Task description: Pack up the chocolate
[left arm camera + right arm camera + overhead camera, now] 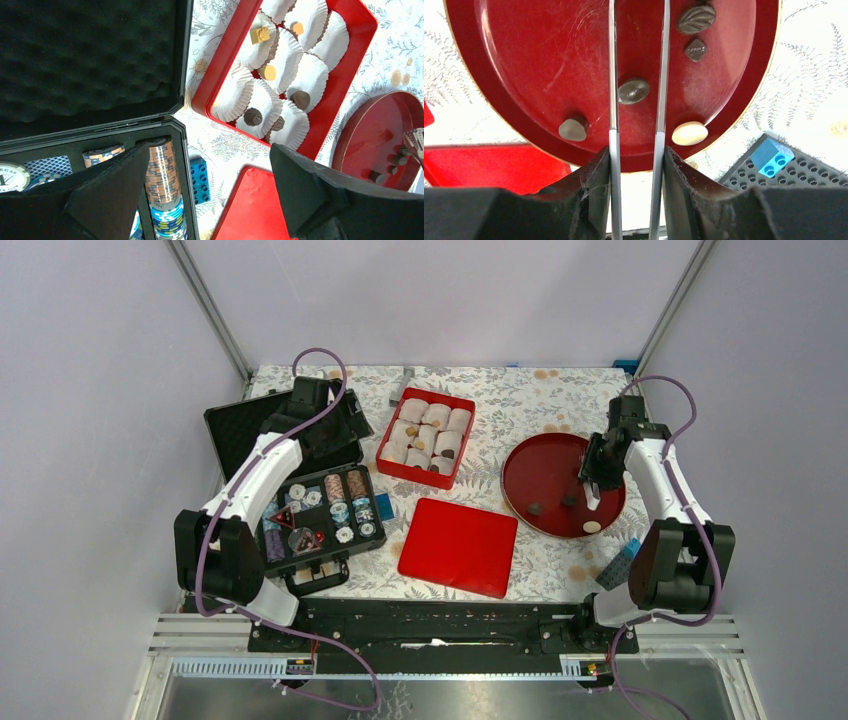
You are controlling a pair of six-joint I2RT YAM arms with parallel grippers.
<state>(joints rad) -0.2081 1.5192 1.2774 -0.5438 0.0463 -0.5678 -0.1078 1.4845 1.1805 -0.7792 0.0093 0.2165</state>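
Note:
A round red plate carries several loose pieces of chocolate: a dark oval, a leaf shape, a diamond, a pale oval and a grey-brown lump. My right gripper is shut on thin metal tongs. Their two blades reach out past the dark oval, which shows between them. The red box holds white paper cups, several with chocolate in them. My left gripper hangs open and empty over the black case's edge.
An open black case of striped chips lies at the left. A flat red lid sits front centre, with a blue brick beside the case. Near the plate's right edge lies a grey studded plate.

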